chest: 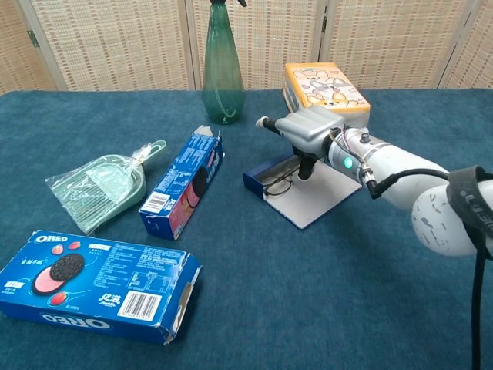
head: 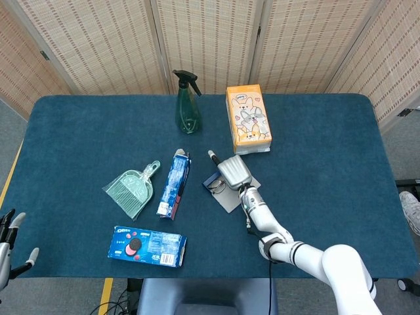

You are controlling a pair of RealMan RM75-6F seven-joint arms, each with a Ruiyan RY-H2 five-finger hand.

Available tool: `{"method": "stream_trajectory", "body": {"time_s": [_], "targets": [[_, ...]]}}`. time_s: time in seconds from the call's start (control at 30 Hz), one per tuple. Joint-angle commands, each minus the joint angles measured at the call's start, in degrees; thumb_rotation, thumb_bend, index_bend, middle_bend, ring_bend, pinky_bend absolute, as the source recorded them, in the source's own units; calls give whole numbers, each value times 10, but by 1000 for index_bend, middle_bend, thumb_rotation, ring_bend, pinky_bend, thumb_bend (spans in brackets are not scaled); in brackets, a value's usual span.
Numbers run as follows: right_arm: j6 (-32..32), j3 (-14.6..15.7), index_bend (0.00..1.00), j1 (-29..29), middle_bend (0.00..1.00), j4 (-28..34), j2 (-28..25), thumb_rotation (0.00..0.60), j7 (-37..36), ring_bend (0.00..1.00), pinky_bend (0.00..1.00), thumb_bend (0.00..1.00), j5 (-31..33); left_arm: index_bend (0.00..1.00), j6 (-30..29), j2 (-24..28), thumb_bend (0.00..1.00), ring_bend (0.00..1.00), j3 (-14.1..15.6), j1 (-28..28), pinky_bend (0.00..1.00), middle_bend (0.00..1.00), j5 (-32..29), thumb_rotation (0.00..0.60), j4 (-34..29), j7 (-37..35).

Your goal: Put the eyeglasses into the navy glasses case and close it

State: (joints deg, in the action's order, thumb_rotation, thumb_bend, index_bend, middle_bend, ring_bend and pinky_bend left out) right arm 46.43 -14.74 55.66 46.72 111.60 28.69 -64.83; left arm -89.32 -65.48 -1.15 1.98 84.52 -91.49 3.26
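The navy glasses case [chest: 312, 202] lies open at mid-table, its pale lid flat toward me and its tray [head: 211, 183] on the left. The eyeglasses [chest: 276, 183] rest in the tray, also seen in the head view [head: 217, 187]. My right hand [chest: 312, 127] hovers over the back of the case, thumb stretched left and fingers bent down, touching the glasses' right end; in the head view it [head: 233, 172] covers only the back part of the case. My left hand [head: 8, 246] hangs off the table's near left corner, fingers spread and holding nothing.
A green spray bottle [chest: 223, 69] and an orange tissue box [chest: 323, 86] stand behind the case. A blue snack carton [chest: 183, 183] lies just left of it, with a green dustpan [chest: 100, 185] further left. An Oreo box [chest: 92, 281] lies near the front left edge.
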Motion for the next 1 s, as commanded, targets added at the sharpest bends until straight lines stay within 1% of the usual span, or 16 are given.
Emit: {"method": "stream_trajectory", "body": {"time_s": [0.03, 0.3, 0.47, 0.57, 0.7, 1.0], "targets": [[3, 0, 46, 1, 1000, -7, 4, 600, 0, 1000, 1000, 238, -2, 104, 2, -1, 361, 6, 1, 0, 138, 0, 0, 600, 1, 0], [8, -5, 147, 7, 1000, -29, 25, 600, 4, 1000, 1000, 259, 0, 104, 1, 0, 361, 5, 0, -1, 138, 0, 2, 600, 0, 1], [-14, -5, 235, 8, 1000, -20, 16, 600, 21, 1000, 1000, 273, 12, 104, -2, 1, 361, 5, 0, 1, 138, 0, 1, 600, -1, 0], [-34, -7, 260, 8, 1000, 0, 0, 600, 43, 1000, 1000, 289, 32, 104, -2, 1, 361, 5, 1, 1, 138, 0, 3, 600, -1, 0], [-43, -9, 315, 1, 1000, 35, -23, 600, 64, 1000, 1000, 325, 57, 104, -3, 0, 361, 6, 0, 1, 138, 0, 3, 600, 0, -1], [-30, 9, 425, -31, 1000, 123, -87, 600, 66, 1000, 1000, 332, 77, 104, -2, -1, 362, 6, 1, 1, 138, 0, 4, 600, 3, -4]]}}
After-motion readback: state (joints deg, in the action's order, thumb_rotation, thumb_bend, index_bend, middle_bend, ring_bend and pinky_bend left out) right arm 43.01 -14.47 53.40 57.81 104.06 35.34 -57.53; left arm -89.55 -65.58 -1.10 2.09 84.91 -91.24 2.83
